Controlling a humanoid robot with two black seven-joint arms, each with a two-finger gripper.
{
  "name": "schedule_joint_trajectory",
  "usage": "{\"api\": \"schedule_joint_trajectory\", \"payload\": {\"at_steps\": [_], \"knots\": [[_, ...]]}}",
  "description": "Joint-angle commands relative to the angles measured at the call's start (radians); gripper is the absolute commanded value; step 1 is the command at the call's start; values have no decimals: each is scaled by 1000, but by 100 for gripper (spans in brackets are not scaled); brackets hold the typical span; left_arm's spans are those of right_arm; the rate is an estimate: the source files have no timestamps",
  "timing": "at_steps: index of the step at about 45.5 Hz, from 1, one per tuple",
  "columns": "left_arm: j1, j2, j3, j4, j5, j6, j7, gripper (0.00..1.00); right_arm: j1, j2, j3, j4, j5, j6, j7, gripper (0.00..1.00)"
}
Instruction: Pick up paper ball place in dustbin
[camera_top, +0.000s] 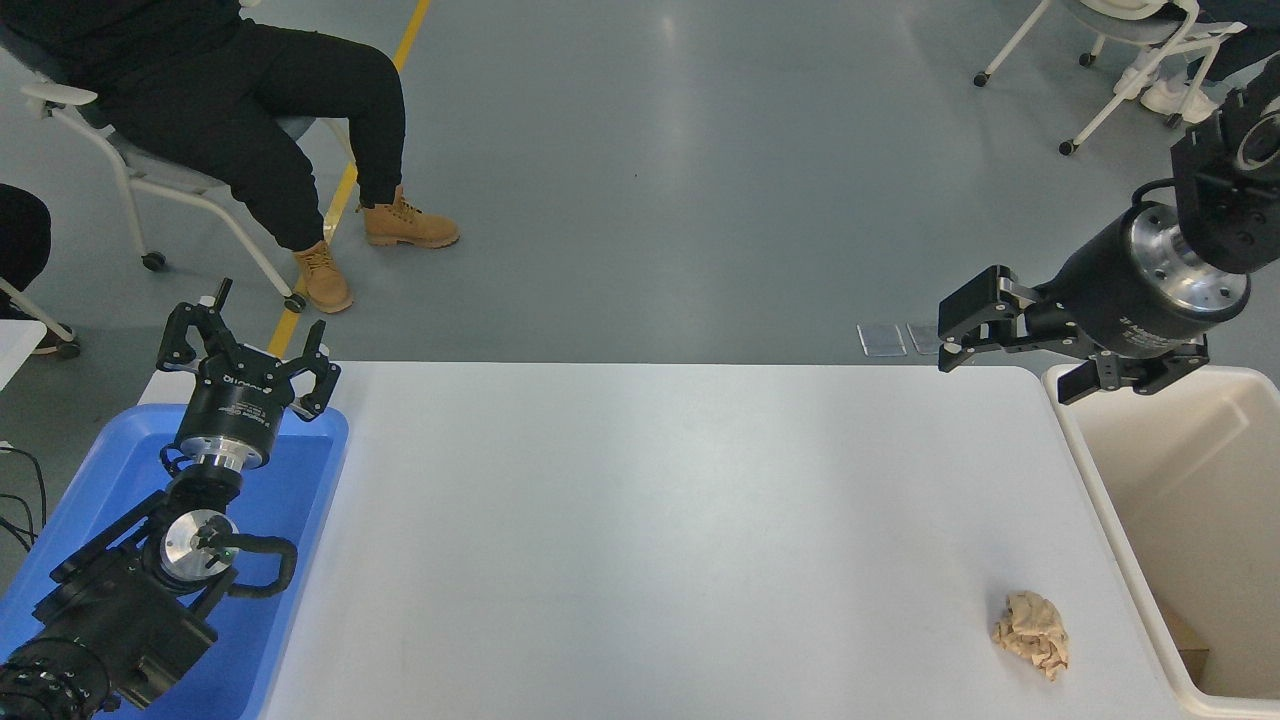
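The paper ball (1031, 632), a crumpled tan wad, lies on the white table (650, 520) near its front right corner, close to the dustbin. The dustbin (1205, 500) is a cream-white rectangular bin at the table's right end, partly cut off by the picture's edge. My right gripper (1006, 370) is open and empty, held in the air over the table's far right corner beside the dustbin's far rim, well behind the paper ball. My left gripper (247, 352) is open and empty, parked over the blue tray at the lower left.
A blue plastic tray (295, 480) sits at the table's left end under the left arm. A person in black with tan boots (325, 280) sits on a chair beyond the far left. A white chair stands at the top right.
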Motion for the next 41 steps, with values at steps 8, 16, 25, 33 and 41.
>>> {"api": "schedule_joint_trajectory", "payload": {"at_steps": [8, 16, 25, 33, 41], "knots": [[0, 0, 0, 0, 0, 0, 0, 99, -236, -17, -79, -129, -27, -215, -1, 100], [0, 0, 0, 0, 0, 0, 0, 99, -374, -35, -88, -161, -42, -341, -1, 100], [0, 0, 0, 0, 0, 0, 0, 99, -583, -40, -77, -205, -28, -534, -1, 100], [0, 0, 0, 0, 0, 0, 0, 99, -696, -63, -42, -210, -25, -614, -1, 100], [0, 0, 0, 0, 0, 0, 0, 99, -776, -87, 33, -210, -25, -638, -1, 100]]}}
